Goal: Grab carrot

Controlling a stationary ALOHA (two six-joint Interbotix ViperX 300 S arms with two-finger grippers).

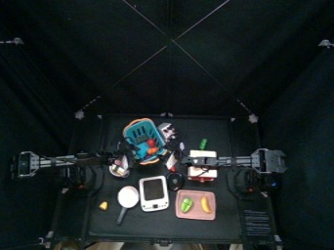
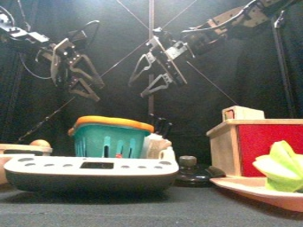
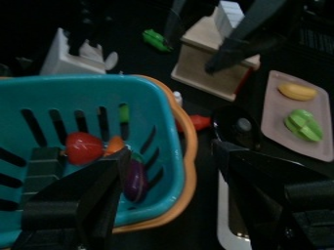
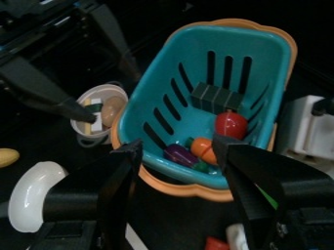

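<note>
The teal basket (image 1: 140, 128) (image 2: 110, 142) with an orange rim stands at the table's back middle. A small red piece lies on the table just outside the basket's rim. Inside the basket (image 4: 196, 49) lie a red ball, a stubby orange carrot, a purple piece and a dark block. My left gripper (image 2: 77, 75) (image 3: 170, 171) hangs open above the basket's edge. Over the basket's other side my right gripper (image 2: 160, 75) (image 4: 177, 171) also hangs open. Neither touches anything.
A red and cream box (image 1: 201, 168) (image 2: 254, 142) stands right of the basket. A white scale (image 1: 154, 191) (image 2: 89, 168) sits at the front, a pink plate (image 1: 206, 211) with green and yellow food at front right. A white pan (image 1: 127, 198) and a yellow lump (image 1: 104, 206) lie front left.
</note>
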